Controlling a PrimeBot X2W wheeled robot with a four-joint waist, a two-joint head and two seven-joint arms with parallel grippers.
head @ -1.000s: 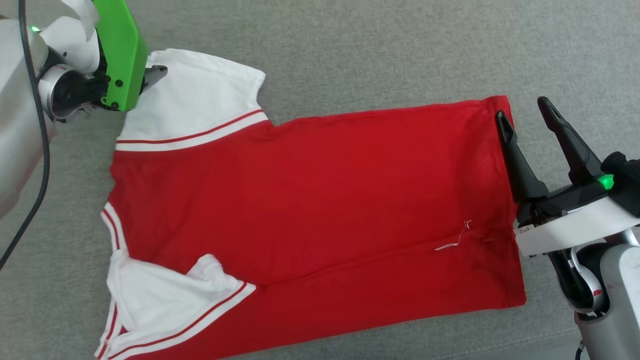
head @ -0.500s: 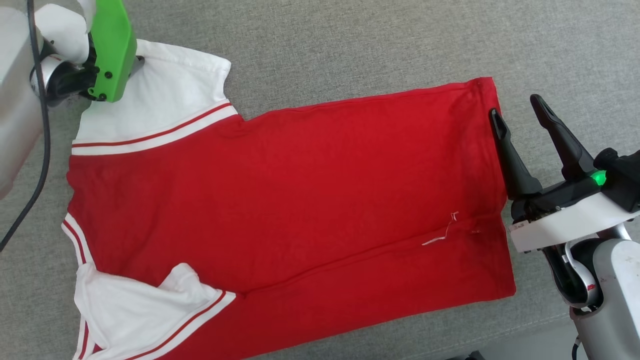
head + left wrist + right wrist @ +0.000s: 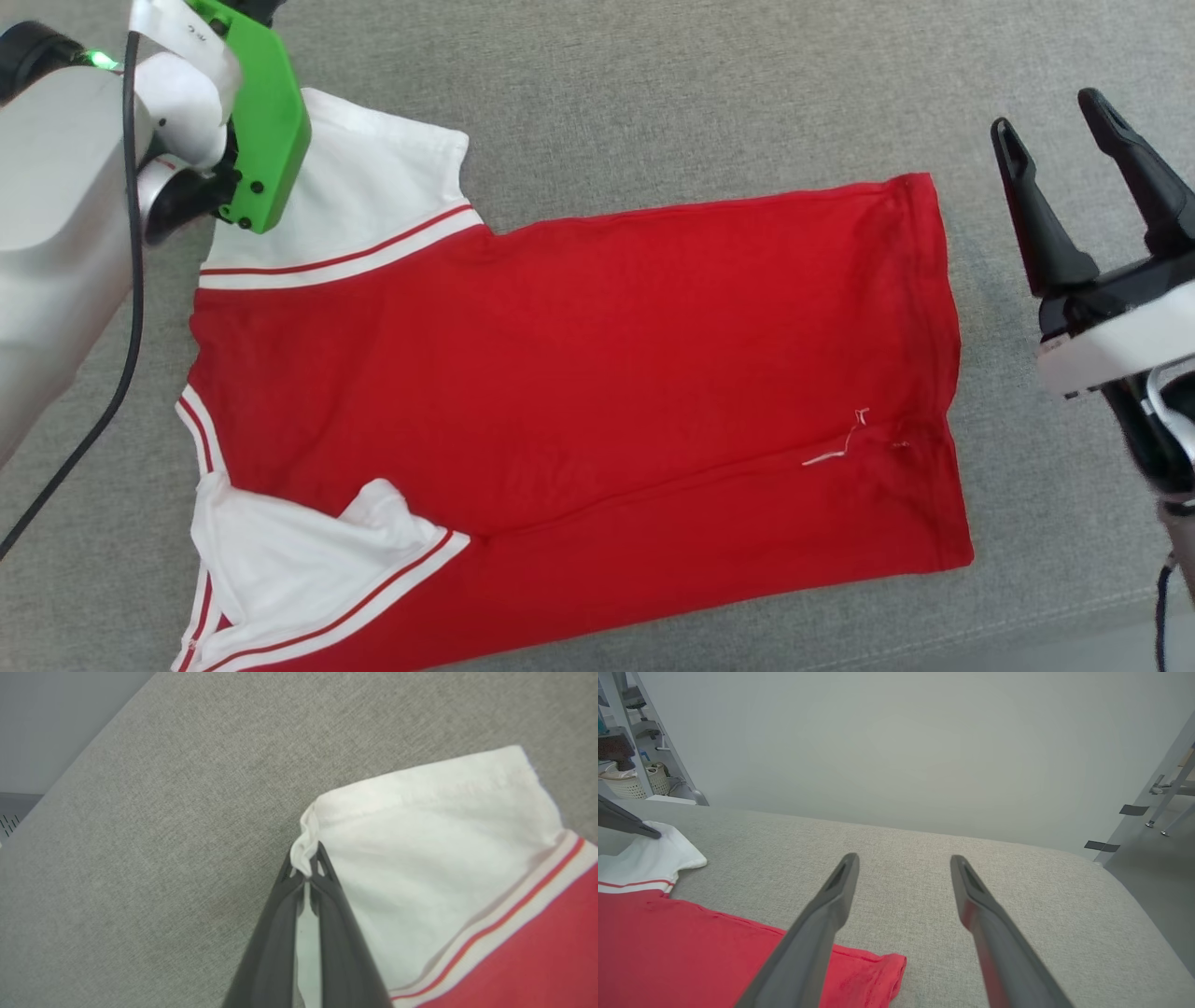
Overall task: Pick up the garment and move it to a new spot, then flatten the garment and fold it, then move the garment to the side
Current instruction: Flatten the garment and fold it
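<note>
I have the garment (image 3: 579, 373) spread on the grey upholstered surface (image 3: 672, 103), neck end to the left and hem (image 3: 938, 373) to the right. The red body lies mostly flat, with one long crease running from the near sleeve (image 3: 308, 560) towards the hem. That near sleeve is rumpled, and part of it is folded over itself. A loose white thread (image 3: 836, 443) sits on the red cloth close to the hem.

The left gripper (image 3: 306, 865) is at the far-left corner, under the green mount (image 3: 266, 140). In its wrist view the fingers are pressed together on a small bunched fold at the edge of the far sleeve (image 3: 373, 196) — a pinch on white cloth, right at the tips.

The right gripper (image 3: 1047, 112) is off to the right of the hem, apart from the cloth. Its fingers are spread wide with nothing between them. In its own wrist view the far-right corner of the hem lies just beside its left finger — the gripper is well above the surface.
</note>
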